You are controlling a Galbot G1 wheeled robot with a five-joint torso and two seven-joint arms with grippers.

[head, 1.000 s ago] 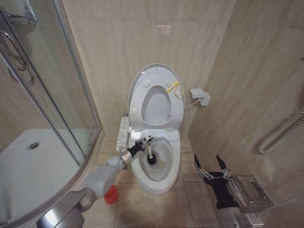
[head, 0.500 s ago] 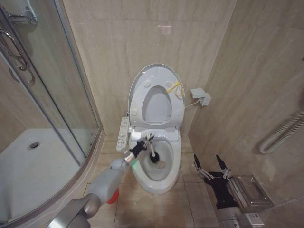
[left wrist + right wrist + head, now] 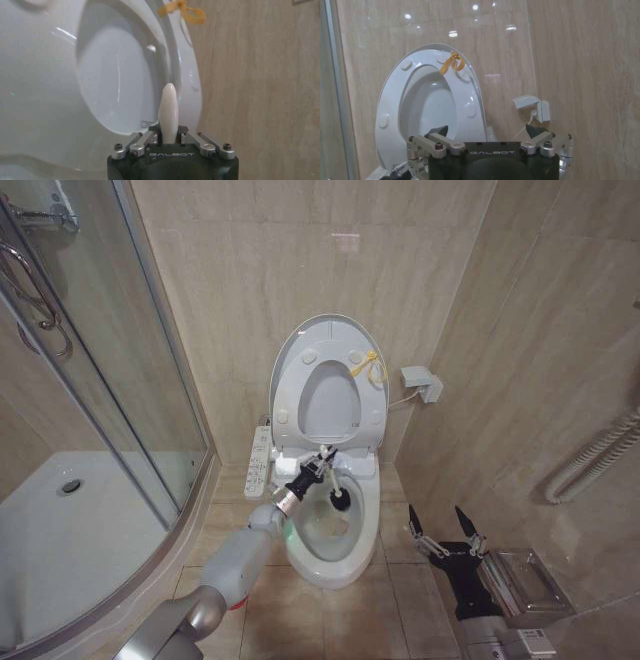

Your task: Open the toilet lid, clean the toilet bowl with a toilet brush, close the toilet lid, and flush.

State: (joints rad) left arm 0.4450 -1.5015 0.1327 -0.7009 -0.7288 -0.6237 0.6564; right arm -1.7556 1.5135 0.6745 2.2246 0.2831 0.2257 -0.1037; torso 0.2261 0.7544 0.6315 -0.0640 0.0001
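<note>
Left end effector [image 3: 318, 467] is clamped on the toilet brush [image 3: 331, 485] stick, dark head at the upper right inside the toilet bowl [image 3: 368, 525], centre frame. Looks light and stiff but thin and slick, so I'd grip high on the handle. Toilet lid [image 3: 290, 355] stands upright. Right end effector [image 3: 442, 529] idles spread wide, lower right.

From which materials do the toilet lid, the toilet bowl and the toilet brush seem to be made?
The toilet lid looks like smooth white plastic: thin, with a soft sheen and moulded round bumpers. The toilet bowl seems glazed ceramic: a thick, glossy white rim. The toilet brush, held by the left gripper, has a glossy white handle, probably plastic, and a dark head whose material I cannot tell.
</note>
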